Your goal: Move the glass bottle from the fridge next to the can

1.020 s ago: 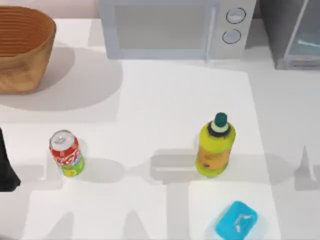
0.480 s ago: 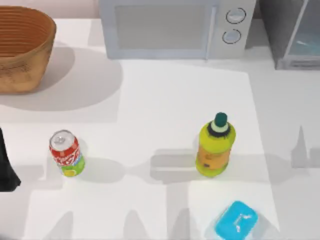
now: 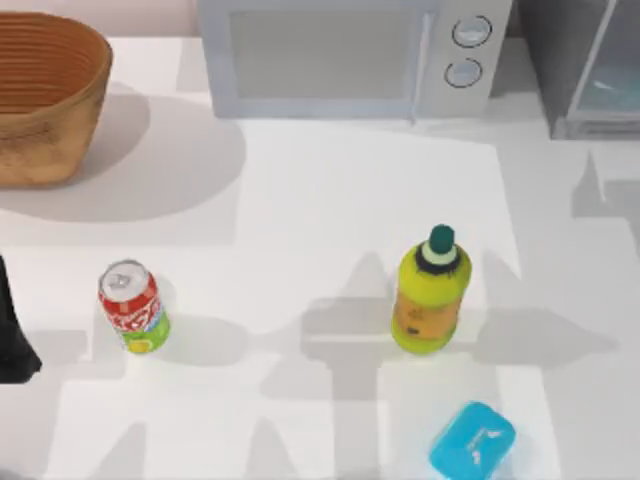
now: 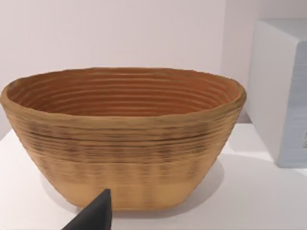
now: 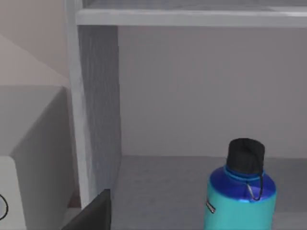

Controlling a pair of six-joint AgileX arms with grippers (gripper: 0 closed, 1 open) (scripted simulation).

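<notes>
Inside the grey boxy fridge [image 5: 96, 96] at two o'clock on the white desk [image 3: 300, 200], the cyan glass bottle with blue shoulder and black cap [image 5: 241, 194] stands upright on the shelf floor. The right arm's camera faces it, likely lining up a grasp; whether that end effector is spread I cannot tell. Way over at nine o'clock stands the small red drink can [image 3: 131, 307], its surroundings free for the drop-off. Left arm parked by the woven brown basket [image 4: 122, 139], its end effector's state likewise unclear.
</notes>
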